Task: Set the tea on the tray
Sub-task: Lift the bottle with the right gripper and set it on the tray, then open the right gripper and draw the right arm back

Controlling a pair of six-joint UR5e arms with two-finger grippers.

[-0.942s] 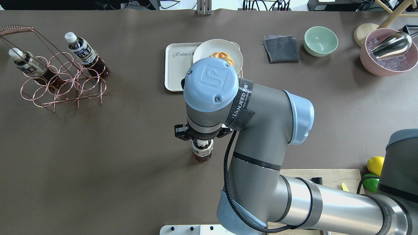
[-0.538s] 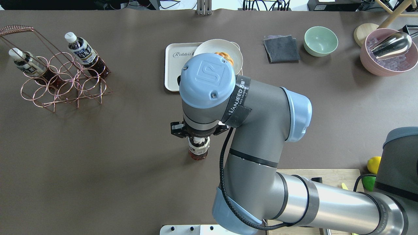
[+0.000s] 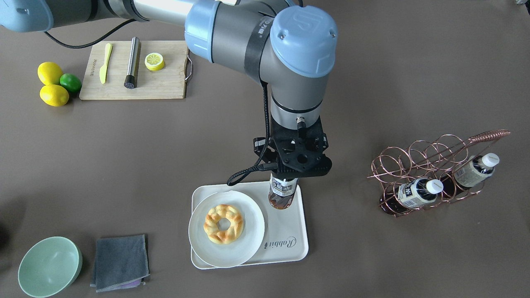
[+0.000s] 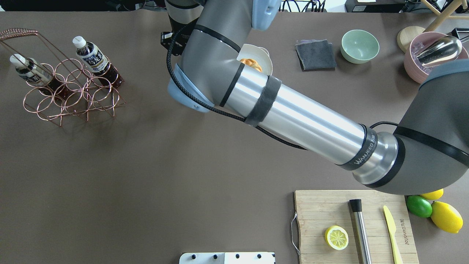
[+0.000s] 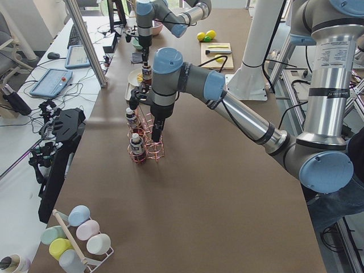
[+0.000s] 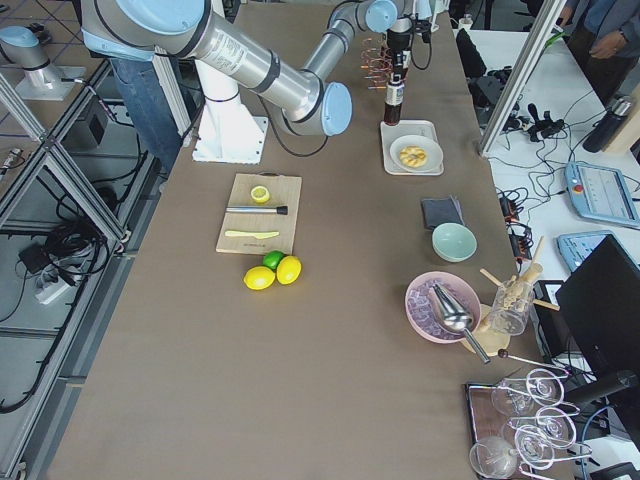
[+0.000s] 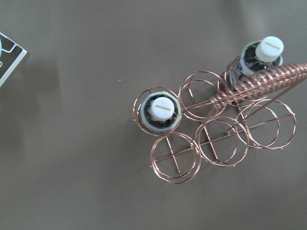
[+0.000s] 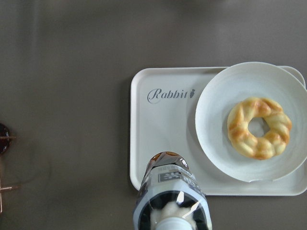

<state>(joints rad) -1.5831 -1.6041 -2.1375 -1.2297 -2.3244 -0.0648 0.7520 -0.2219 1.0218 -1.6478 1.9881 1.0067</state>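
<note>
My right gripper is shut on the tea, a small bottle of dark brown liquid, and holds it upright. The tea hangs over the cream tray, at the corner nearest the robot. I cannot tell if it touches. The right wrist view shows the tea over the tray, below the "Rabbit" script. Two look-alike bottles stand in a copper wire rack. My left gripper hangs high over that rack; I cannot tell whether it is open or shut.
A round white plate with a ring pastry fills the tray's other half. A grey cloth and a green bowl lie beside it. A wooden board, lemons and a pink bowl are on the robot's right.
My right arm has reached away from the robot, carrying the tea from the middle of the table to over the tray. The rack and its bottles have not moved.
</note>
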